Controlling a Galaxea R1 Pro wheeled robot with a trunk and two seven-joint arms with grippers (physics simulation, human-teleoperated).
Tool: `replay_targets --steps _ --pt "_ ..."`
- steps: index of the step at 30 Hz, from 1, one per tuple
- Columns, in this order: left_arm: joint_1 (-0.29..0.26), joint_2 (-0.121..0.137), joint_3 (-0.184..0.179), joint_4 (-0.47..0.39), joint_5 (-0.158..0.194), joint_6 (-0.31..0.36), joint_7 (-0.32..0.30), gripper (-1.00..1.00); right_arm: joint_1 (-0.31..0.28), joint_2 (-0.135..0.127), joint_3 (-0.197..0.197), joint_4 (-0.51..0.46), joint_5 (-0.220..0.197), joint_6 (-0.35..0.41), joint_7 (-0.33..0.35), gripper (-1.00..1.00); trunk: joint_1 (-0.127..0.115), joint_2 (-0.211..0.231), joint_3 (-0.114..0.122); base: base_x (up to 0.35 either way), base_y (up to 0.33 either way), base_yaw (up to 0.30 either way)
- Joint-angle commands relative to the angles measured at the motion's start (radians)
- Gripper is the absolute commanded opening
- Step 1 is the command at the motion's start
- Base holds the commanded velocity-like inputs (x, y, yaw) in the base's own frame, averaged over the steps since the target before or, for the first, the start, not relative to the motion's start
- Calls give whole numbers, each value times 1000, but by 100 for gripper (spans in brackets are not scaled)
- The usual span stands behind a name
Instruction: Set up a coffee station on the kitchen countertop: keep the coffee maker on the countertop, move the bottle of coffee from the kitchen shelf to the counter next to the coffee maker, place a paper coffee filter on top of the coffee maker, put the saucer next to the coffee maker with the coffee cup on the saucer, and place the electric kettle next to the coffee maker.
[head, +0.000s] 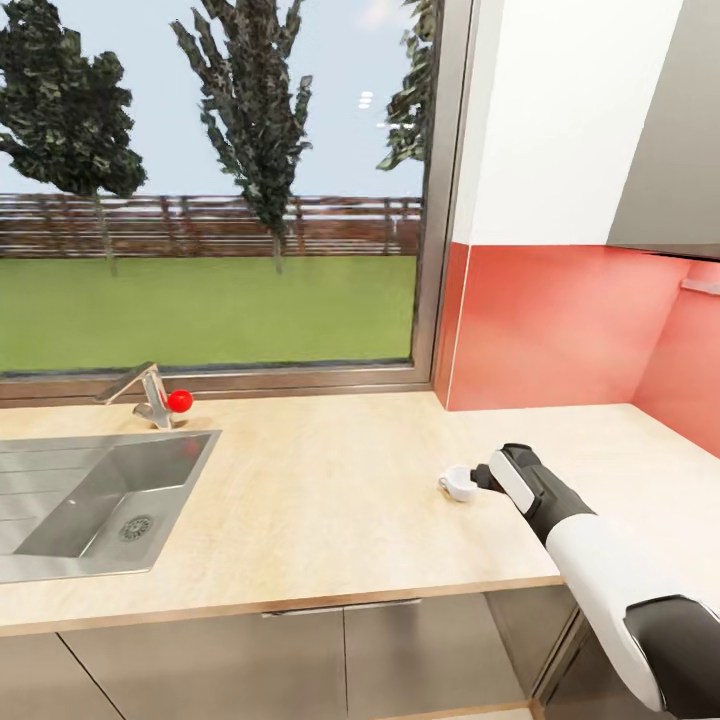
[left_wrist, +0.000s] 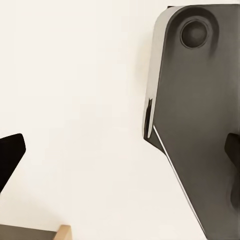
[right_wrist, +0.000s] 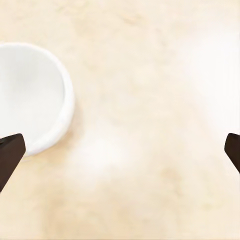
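A small white coffee cup (head: 459, 484) stands upright on the bare light-wood kitchen countertop (head: 330, 500), right of the sink and towards the front edge. My right gripper (head: 481, 478) is low over the worktop, right up against the cup's right side. In the right wrist view the cup (right_wrist: 30, 97) lies close to one dark fingertip (right_wrist: 10, 155), and the right gripper (right_wrist: 120, 155) is open wide with bare wood between the tips. The left gripper (left_wrist: 120, 160) is open, facing a pale surface and a dark grey part of the robot (left_wrist: 200, 125).
A grey steel sink (head: 100, 490) is set into the worktop at the left, with a tap and red knob (head: 178, 400) behind it. A large window runs along the back. A red splashback (head: 560, 330) closes the corner at the right, under a white wall and a grey wall unit.
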Motion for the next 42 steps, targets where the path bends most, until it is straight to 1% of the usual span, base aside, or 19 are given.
replay_targets --steps 1,13,21,42 --pt "0 0 7 -1 -9 -2 2 100 -1 -2 8 1 -11 3 -9 100 1 -2 -2 95 0 0" --pt "0 0 7 -1 -9 -2 2 100 -1 2 11 5 -11 3 -9 100 1 -2 -2 30 0 0" --pt "0 0 7 -1 -9 -2 2 100 0 3 11 6 -11 3 -9 100 1 -2 -2 168 0 0" --pt "0 1 7 -1 -9 -2 2 100 4 2 10 5 -11 3 -9 100 1 -2 -2 35 0 0"
